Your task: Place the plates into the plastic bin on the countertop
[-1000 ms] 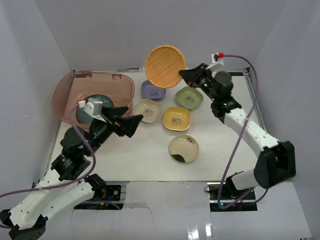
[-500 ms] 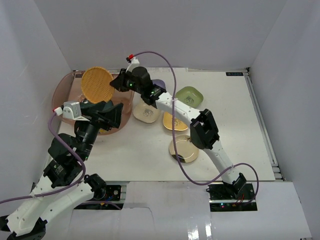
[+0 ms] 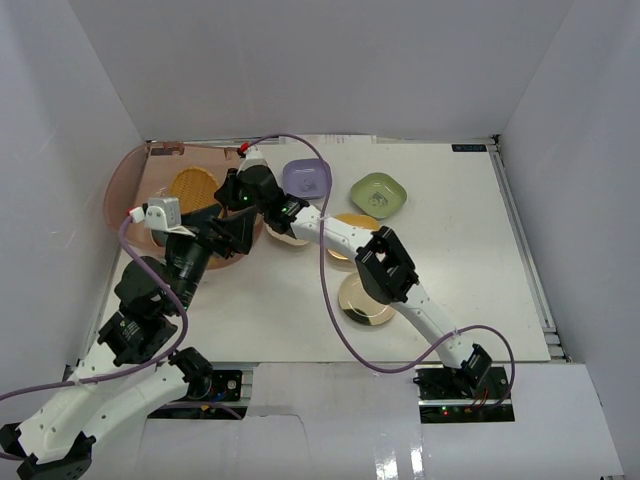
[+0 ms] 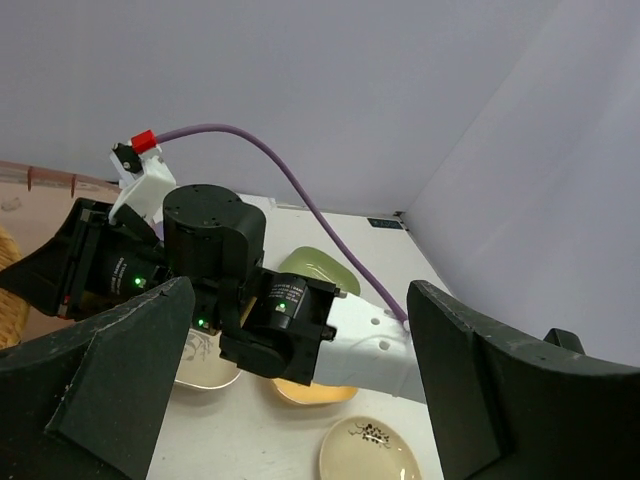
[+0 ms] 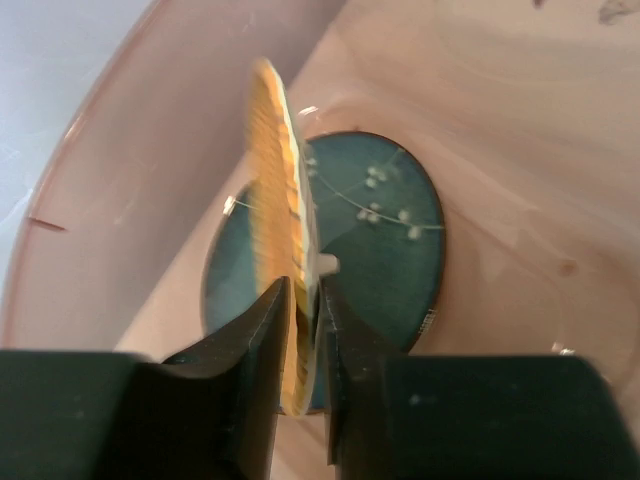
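Note:
My right gripper (image 3: 222, 190) reaches across into the plastic bin (image 3: 128, 178) and is just starting to open on the rim of the orange woven plate (image 3: 193, 187). In the right wrist view the gripper (image 5: 308, 300) holds the plate (image 5: 272, 230) on edge above the dark teal plate (image 5: 385, 250) on the bin floor. My left gripper (image 3: 228, 234) is open and empty beside the bin's near right corner. Purple (image 3: 306, 178), green (image 3: 378, 194), yellow (image 3: 352, 222), cream (image 3: 287, 238) and gold (image 3: 360, 306) plates lie on the countertop. The red-and-teal floral plate does not show.
My right arm (image 3: 330, 232) stretches over the cream and yellow plates, and its elbow (image 3: 385, 270) hangs over the gold plate. In the left wrist view the right wrist (image 4: 215, 250) fills the gap between my open fingers (image 4: 505, 390). White walls enclose the table.
My right arm has swung from the right side across to the bin and lowered the orange plate inside it. My left gripper has pulled back a little towards the bin's near corner.

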